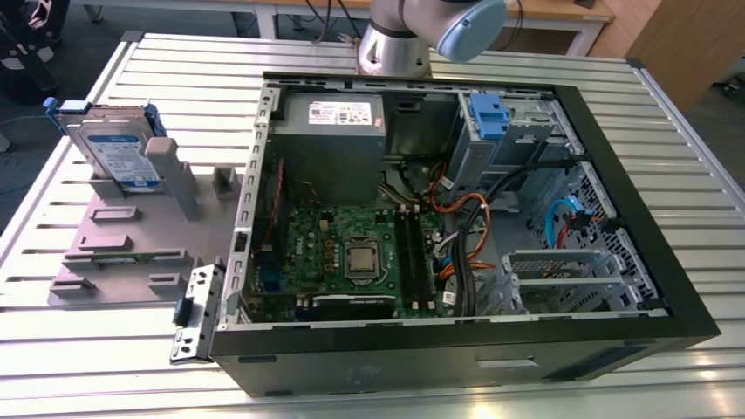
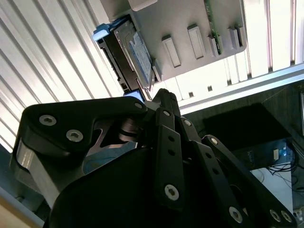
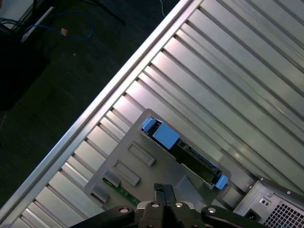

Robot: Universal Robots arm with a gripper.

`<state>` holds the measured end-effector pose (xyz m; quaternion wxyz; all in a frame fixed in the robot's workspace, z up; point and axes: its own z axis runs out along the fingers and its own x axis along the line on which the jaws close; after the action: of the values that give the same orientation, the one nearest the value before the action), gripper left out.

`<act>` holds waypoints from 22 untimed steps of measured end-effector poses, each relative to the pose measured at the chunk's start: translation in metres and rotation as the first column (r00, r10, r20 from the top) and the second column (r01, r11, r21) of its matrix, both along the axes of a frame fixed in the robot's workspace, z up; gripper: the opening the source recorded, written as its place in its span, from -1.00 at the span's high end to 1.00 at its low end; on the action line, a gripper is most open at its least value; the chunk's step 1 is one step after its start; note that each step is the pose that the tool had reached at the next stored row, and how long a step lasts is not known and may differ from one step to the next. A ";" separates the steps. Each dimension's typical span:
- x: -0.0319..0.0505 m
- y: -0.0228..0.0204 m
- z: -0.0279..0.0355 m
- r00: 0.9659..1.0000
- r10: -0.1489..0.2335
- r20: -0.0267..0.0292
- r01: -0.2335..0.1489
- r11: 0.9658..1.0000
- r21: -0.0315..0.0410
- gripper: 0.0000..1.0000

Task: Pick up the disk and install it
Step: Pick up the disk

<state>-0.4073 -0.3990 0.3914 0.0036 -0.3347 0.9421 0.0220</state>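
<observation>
Silver and blue against grey plastic, the disk point(image 1: 114, 150) stands on edge in a slot of the grey fixture point(image 1: 122, 240). It sits at the exterior view's left on the slatted metal table point(image 1: 105, 349), well apart from the open computer case point(image 1: 466, 353). The gripper point(image 3: 164, 190) hangs above the fixture, near the disk but not touching it. In both wrist views its black fingers point(image 2: 164, 102) are pressed together with nothing between them.

The likeliest trouble, judging from this, is the clenched claw itself. Brought down as it is, it would strike the disk's top edge point(image 3: 187, 154) rather than straddle it, and could rock the disk in its slot or tip it onto the table. A grip taken on the blue carrier alone might also flex the plastic and let the drive slip. Inside the case, orange and black cables point(image 1: 466, 223) run close by the bay with the blue latch point(image 1: 487, 118) at the far side. They could snag a disk carried in low.

The slot hides the foot of the disk, so how deeply it is seated cannot be told. The bay's interior is hard to make out. The arm point(image 1: 402, 39) is cut off at the exterior view's far edge, and in the second wrist view the claw's own linkage covers part of the fixture.
</observation>
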 end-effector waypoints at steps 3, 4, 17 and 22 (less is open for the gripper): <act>0.0000 0.0000 0.0000 1.000 0.002 0.000 -0.002 1.000 0.000 0.79; 0.0000 0.0000 0.0000 1.000 0.003 0.000 -0.003 1.000 0.000 0.79; 0.0001 0.0000 0.0000 0.999 0.034 0.000 -0.034 0.999 0.000 0.79; 0.0001 -0.0001 0.0000 0.999 0.048 0.000 -0.048 0.999 0.000 0.79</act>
<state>-0.4072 -0.3991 0.3914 0.0031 -0.3573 0.9337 0.0220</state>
